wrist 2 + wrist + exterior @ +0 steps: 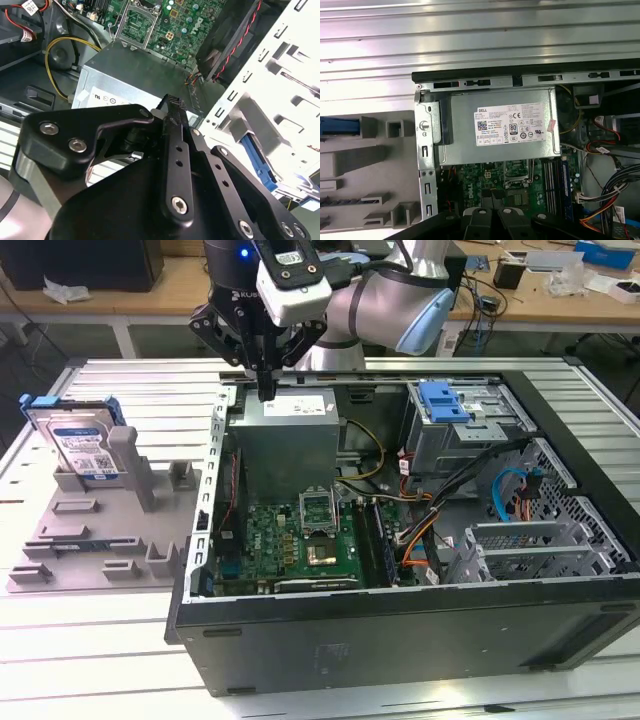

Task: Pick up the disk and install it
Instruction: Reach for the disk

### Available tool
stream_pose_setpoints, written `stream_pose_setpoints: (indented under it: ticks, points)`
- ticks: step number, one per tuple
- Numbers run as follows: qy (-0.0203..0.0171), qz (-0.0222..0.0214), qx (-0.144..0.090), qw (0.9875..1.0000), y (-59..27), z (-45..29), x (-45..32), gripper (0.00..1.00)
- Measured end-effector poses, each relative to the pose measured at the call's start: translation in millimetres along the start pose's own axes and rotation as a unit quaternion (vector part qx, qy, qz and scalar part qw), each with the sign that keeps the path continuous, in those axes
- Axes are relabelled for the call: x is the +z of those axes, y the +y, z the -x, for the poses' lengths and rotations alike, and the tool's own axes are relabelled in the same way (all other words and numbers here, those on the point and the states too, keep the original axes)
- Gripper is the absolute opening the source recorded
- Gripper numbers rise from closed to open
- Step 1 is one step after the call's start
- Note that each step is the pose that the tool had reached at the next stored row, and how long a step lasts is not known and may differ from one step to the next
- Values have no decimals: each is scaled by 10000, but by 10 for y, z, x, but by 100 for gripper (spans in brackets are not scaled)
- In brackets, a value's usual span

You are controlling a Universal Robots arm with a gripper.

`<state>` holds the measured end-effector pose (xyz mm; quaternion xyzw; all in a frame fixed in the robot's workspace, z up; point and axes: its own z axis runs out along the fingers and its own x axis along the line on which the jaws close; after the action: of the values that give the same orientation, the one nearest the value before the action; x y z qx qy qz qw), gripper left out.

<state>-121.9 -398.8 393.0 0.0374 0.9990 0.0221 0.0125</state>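
Note:
The disk [82, 443], silver with a blue-and-white label and a blue carrier frame, stands upright in a grey holder [100, 530] on the exterior view's left, outside the computer case. Its blue edge [337, 126] also shows in the first wrist view. My gripper [266, 390] hangs over the back left corner of the open case, above the grey power supply box [285, 435], well apart from the disk. Its fingers [174, 107] are shut together with nothing between them.
The open computer case [400, 630] lies on its side on a ribbed metal table. Inside are a green motherboard [300, 535], cable bundles [420, 520] and a metal drive cage with a blue tab [443, 400] on the exterior view's right. A workbench stands behind.

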Motion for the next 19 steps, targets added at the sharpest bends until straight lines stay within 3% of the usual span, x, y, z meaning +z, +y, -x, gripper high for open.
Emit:
stream_pose_setpoints:
  ticks: [2,7,17,19]
  points:
    - [0,0,0,10000,9,-47,12,11]
    - [-1,-9,-1,10000,116,-388,31,11]
    - [-2,-24,-1,10000,263,-787,46,11]
    - [-2,-30,0,10000,319,-945,51,11]
